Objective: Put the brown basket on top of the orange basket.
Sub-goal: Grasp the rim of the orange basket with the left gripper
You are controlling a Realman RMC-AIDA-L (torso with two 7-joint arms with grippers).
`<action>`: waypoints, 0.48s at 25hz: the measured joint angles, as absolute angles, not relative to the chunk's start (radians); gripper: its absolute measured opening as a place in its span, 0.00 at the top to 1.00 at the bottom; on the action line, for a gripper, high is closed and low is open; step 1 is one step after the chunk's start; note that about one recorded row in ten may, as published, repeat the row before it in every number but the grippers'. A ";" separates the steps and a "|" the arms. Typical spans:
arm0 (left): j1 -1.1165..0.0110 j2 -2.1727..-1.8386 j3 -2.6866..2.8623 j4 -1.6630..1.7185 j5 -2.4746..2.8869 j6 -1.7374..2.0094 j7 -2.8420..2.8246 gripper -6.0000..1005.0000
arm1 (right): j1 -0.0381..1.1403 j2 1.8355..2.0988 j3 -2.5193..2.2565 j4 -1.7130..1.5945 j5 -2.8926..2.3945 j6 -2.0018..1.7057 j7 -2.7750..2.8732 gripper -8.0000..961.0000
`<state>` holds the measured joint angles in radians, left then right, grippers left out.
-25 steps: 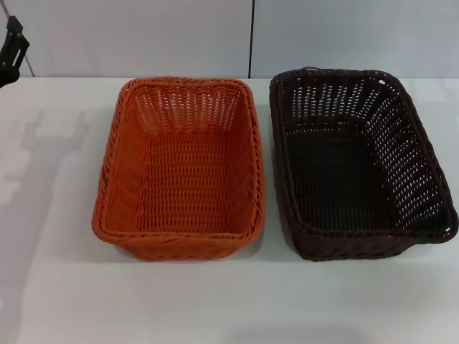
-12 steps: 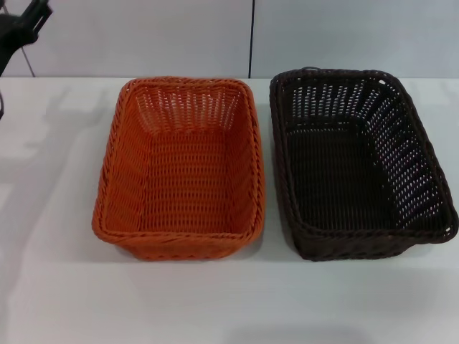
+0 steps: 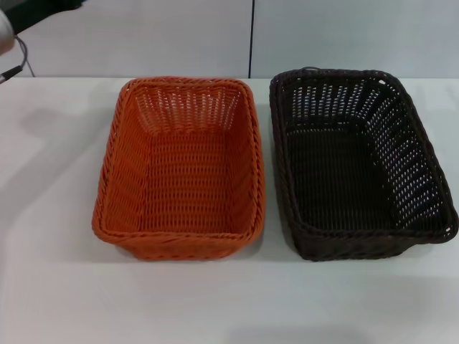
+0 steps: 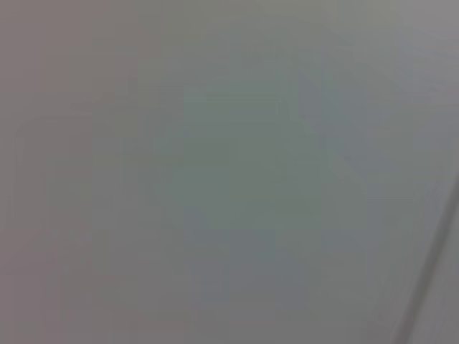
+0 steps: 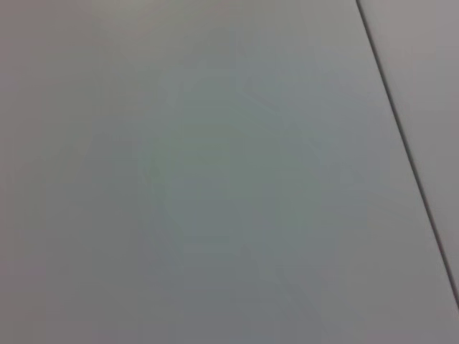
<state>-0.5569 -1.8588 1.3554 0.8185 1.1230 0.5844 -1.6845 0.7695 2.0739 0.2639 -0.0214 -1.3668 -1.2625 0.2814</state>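
Observation:
The orange basket stands empty on the white table, left of centre in the head view. The brown basket stands empty right beside it on the right, with a narrow gap between them. Both sit upright, long sides parallel. My right gripper doesn't show in any view. Only a bit of my left arm, with a cable and a dark part of its gripper, shows at the far left corner, well away from the baskets. Both wrist views show only a plain pale surface with a dark line.
The white table stretches around both baskets, with bare room at the left and along the front. A pale wall with a dark vertical seam stands behind the table's far edge.
My left arm has moved further to the right at the far left corner; its dark gripper part is still in view. The baskets have not moved.

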 joint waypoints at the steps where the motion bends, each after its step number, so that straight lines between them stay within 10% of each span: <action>1: -0.559 -1.853 1.350 0.853 1.269 0.604 -1.826 0.19 | 0.767 2.074 0.264 -0.021 -1.367 -1.263 0.281 0.35; 12: -0.695 -1.911 1.033 1.061 2.314 1.197 -2.549 0.19 | 0.759 2.073 0.264 -0.025 -1.367 -1.263 0.285 0.35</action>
<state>-0.6952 -1.9107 1.0325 1.0611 2.3145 1.1969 -2.5491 0.7591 2.0727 0.2645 -0.0251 -1.3668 -1.2628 0.2851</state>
